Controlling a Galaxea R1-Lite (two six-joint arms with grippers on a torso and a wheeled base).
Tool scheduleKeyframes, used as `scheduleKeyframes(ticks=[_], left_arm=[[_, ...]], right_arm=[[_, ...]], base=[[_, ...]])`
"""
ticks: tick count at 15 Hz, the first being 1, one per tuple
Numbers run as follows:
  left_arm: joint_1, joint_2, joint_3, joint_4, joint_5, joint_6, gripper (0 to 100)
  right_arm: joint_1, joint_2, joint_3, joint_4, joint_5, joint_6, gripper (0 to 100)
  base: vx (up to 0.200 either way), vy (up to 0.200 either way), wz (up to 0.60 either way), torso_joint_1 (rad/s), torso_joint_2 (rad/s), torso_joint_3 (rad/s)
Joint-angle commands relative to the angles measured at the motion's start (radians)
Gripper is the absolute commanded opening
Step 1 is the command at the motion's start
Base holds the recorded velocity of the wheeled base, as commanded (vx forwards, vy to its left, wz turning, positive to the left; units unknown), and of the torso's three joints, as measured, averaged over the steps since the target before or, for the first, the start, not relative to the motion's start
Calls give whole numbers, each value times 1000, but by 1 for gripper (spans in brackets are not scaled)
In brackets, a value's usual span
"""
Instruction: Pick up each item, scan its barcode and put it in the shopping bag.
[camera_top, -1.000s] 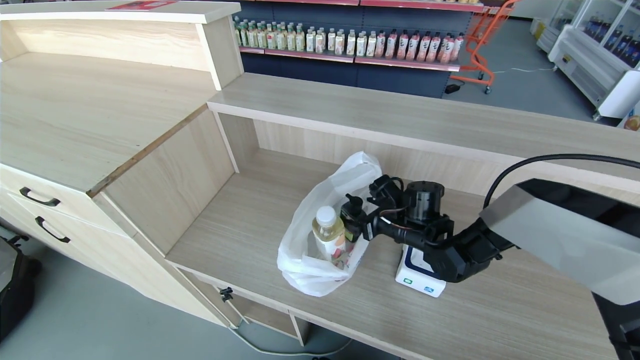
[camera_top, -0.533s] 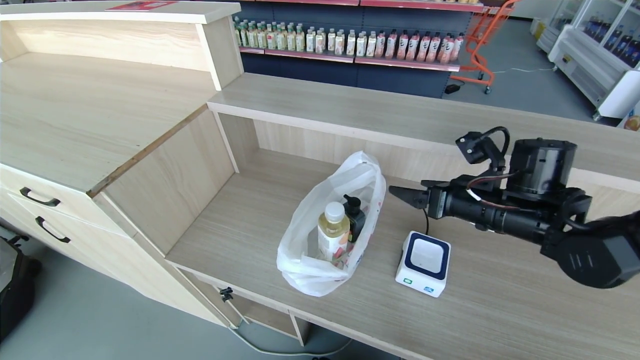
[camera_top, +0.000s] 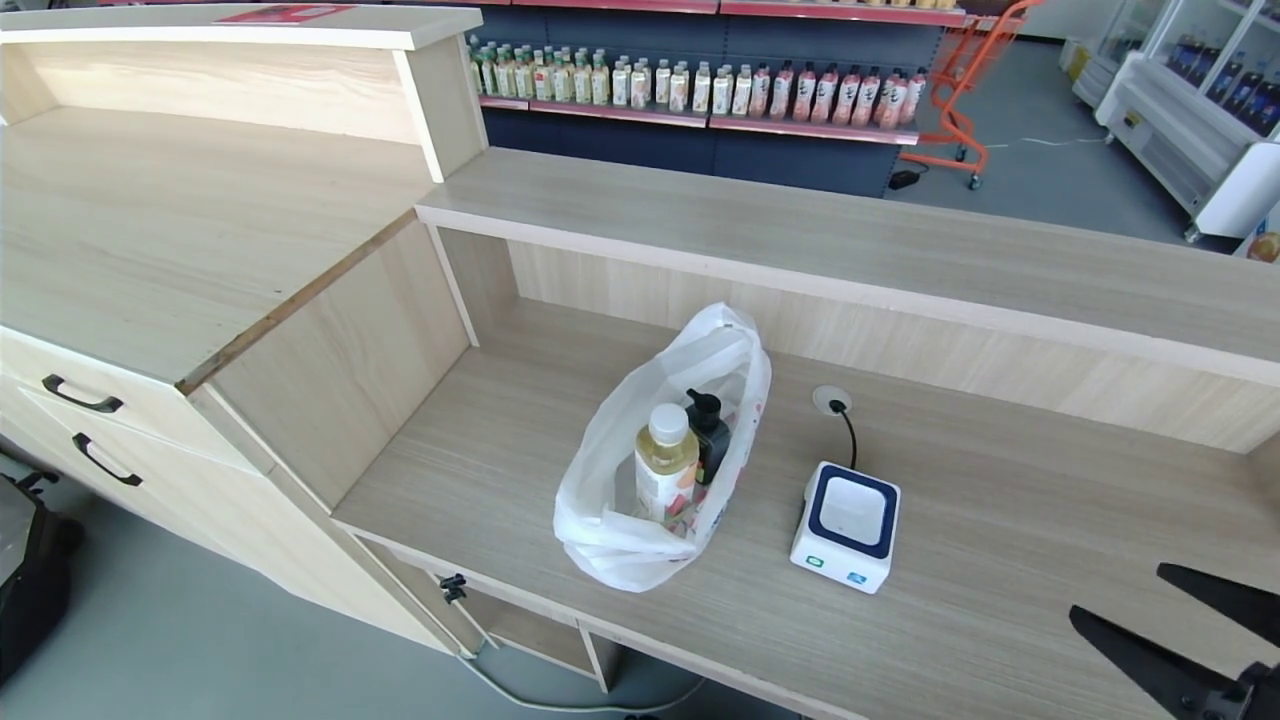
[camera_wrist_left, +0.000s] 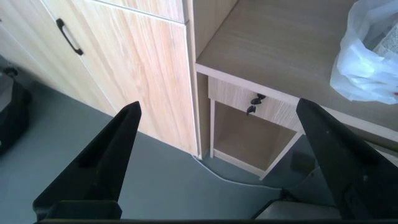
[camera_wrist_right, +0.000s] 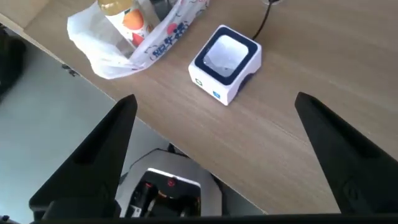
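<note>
A white plastic shopping bag (camera_top: 625, 480) stands open on the lower counter (camera_top: 1000, 520). Upright inside it are a yellow drink bottle with a white cap (camera_top: 664, 468) and a black pump bottle (camera_top: 709, 428). Right of the bag sits the white barcode scanner with a dark blue rim (camera_top: 847, 525); the right wrist view shows that scanner (camera_wrist_right: 225, 62) beside the bag (camera_wrist_right: 124, 46). My right gripper (camera_top: 1185, 625) is at the counter's near right corner, open and empty. My left gripper (camera_wrist_left: 221, 155) hangs open out past the counter's front edge, empty, with the bag (camera_wrist_left: 368, 59) on the counter beyond it.
The scanner's black cable (camera_top: 848, 435) runs to a round grommet (camera_top: 831, 399) in the counter. A raised ledge (camera_top: 850, 250) runs behind, with a taller desk and drawers (camera_top: 80, 400) on the left. Store shelves of bottles (camera_top: 700, 85) stand beyond.
My right arm has pulled back from the bag, first rightwards over the scanner, then up and out to the near right corner. The black pump bottle was let go and stays in the bag.
</note>
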Motion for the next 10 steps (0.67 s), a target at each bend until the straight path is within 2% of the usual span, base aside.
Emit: scheduleKeyframes(ticks=[1, 2, 3, 4, 7, 10], left_arm=[[0, 0, 0, 0, 1, 0, 100], [0, 0, 0, 0, 1, 0, 100], [0, 0, 0, 0, 1, 0, 100], [0, 0, 0, 0, 1, 0, 100], [0, 0, 0, 0, 1, 0, 100], [0, 0, 0, 0, 1, 0, 100]], right_arm=[[-59, -563, 102, 349, -209, -50, 100], [-60, -624, 102, 426, -285, -38, 100], [-59, -707, 102, 479, -296, -4, 100], [-65, -781, 102, 499, -267, -9, 100], [-65, -778, 102, 499, -259, -26, 100], [-119, -853, 102, 504, -216, -59, 100]], base=[[0, 0, 0, 0, 0, 0], [0, 0, 0, 0, 0, 0], [0, 0, 0, 0, 0, 0], [0, 0, 0, 0, 0, 0], [0, 0, 0, 0, 0, 0], [0, 0, 0, 0, 0, 0]])
